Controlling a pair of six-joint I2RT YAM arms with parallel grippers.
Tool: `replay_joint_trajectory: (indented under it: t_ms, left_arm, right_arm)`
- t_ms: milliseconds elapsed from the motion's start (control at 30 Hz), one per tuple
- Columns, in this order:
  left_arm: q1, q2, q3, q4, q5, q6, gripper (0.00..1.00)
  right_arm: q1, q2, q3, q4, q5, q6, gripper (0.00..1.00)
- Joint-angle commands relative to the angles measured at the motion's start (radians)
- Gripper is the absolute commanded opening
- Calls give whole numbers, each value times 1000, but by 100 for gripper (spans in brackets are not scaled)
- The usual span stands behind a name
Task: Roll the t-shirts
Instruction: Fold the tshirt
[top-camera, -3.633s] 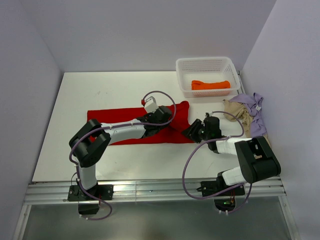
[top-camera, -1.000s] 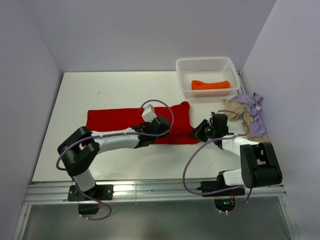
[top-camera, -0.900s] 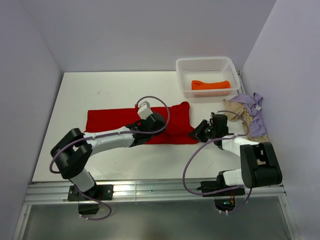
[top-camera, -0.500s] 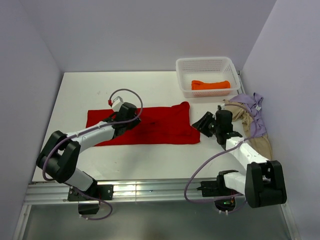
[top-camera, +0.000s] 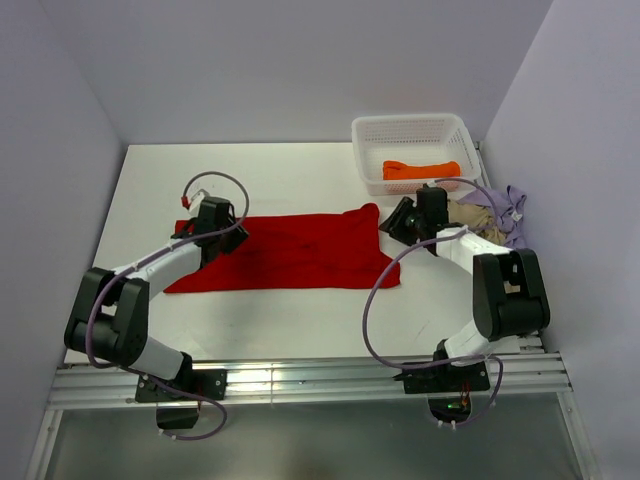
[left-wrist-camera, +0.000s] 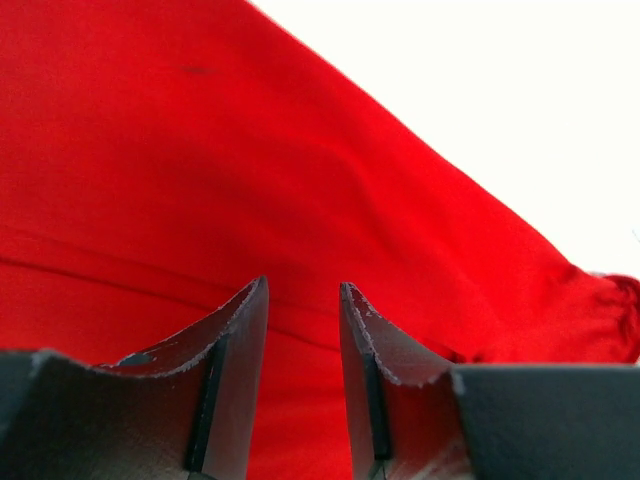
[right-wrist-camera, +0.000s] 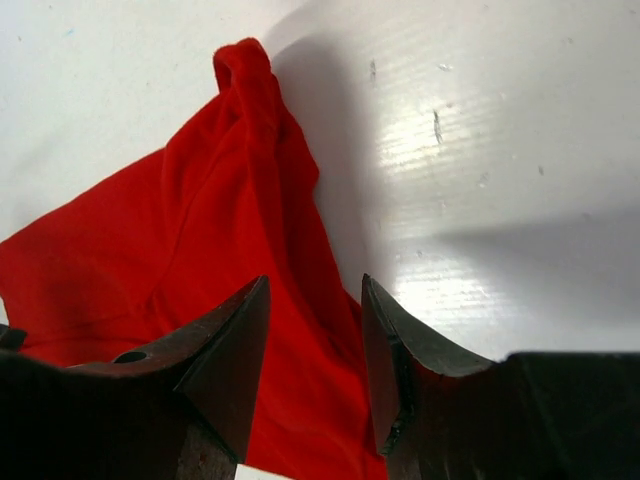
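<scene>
L gripper (left-wrist-camera: 303, 292): jaws narrowly apart, nothing pinched, low over the left end of the red t-shirt (top-camera: 300, 250). R gripper (right-wrist-camera: 314, 285): part open, empty, at the shirt's right edge. Shirt lies flat on white table (top-camera: 250, 170). Orange t-shirt (top-camera: 422, 169) in mesh basket (top-camera: 412, 120). Lilac t-shirt (top-camera: 512, 208) & beige t-shirt (top-camera: 466, 213) heaped far right.

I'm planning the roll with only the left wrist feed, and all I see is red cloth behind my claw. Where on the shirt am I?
Observer: Your left claw is at the left end of the red t-shirt, which lies spread out across the table.
Operator: And the other arm?
Observer: The right claw is open at the shirt's right end, by its bunched far corner.
Operator: Any other shirts around?
Observer: An orange t-shirt lies in the white basket at the far right.
</scene>
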Motion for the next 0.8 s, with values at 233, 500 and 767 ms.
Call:
replay_joint_trajectory:
  t_ms: [233,500,767]
  left_arm:
    - [193,43,-35,54,140,115,38]
    - [232,100,-12,63,143,154,37]
    - [252,171,32,37,153,189,36]
  right_arm:
    - [60,62,126,46,130,-30,49]
    - [114,246,324,-45,285,-44,49]
    - [152,388,489,-176,417,-14,34]
